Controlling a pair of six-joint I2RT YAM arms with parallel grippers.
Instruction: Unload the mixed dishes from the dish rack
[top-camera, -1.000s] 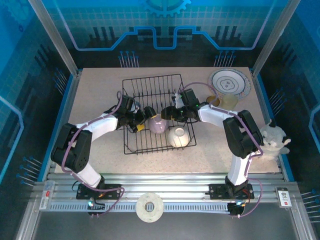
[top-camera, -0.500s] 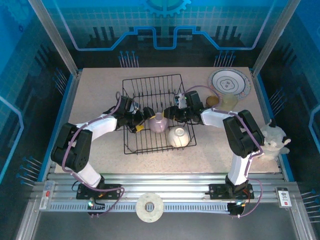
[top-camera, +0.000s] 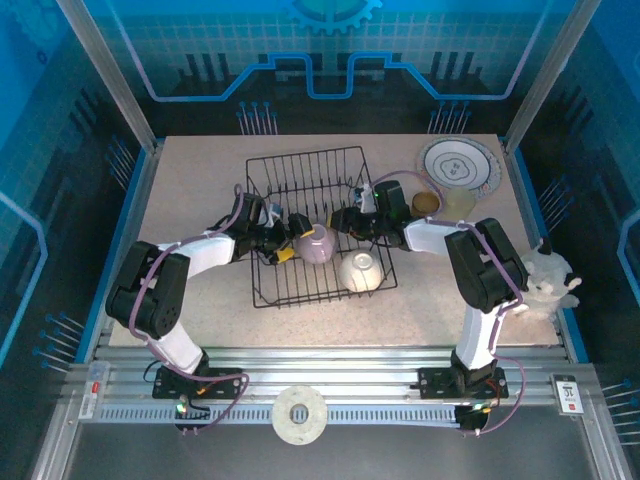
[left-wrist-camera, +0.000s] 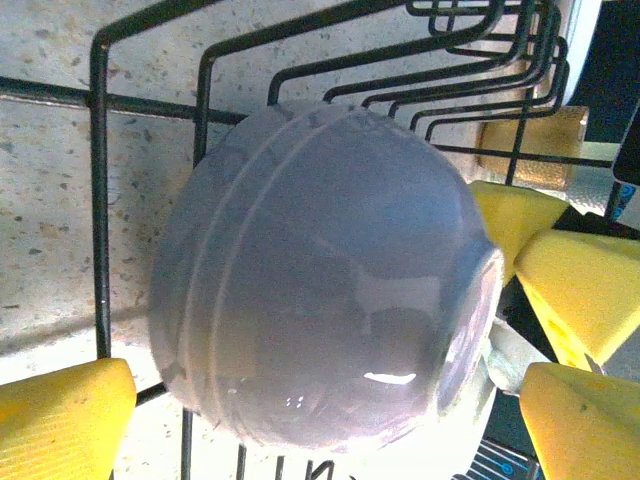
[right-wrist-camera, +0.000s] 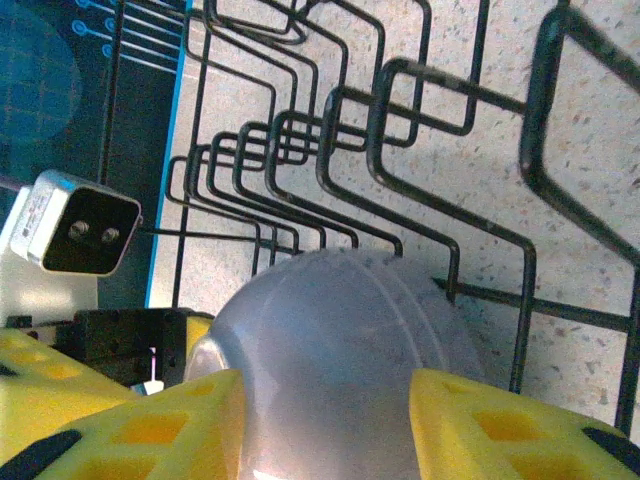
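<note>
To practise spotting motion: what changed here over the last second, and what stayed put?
The right end effector shifted slightly, uncovering more of the brown cup. The lilac bowl between its fingers, the cream bowl and the near end of the rack shifted slightly. The left end effector also shifted slightly; the plate stayed.

In the top view, the left gripper and right gripper cover the left and right sides of the pale bowl. In the right wrist view, the bottom edge cuts off the bowl, and 2 yellow pads hide its flanks, so their contact with it cannot be told. At the far right, the brown cup and yellowish cup are too small to tell upright from tipped.
</note>
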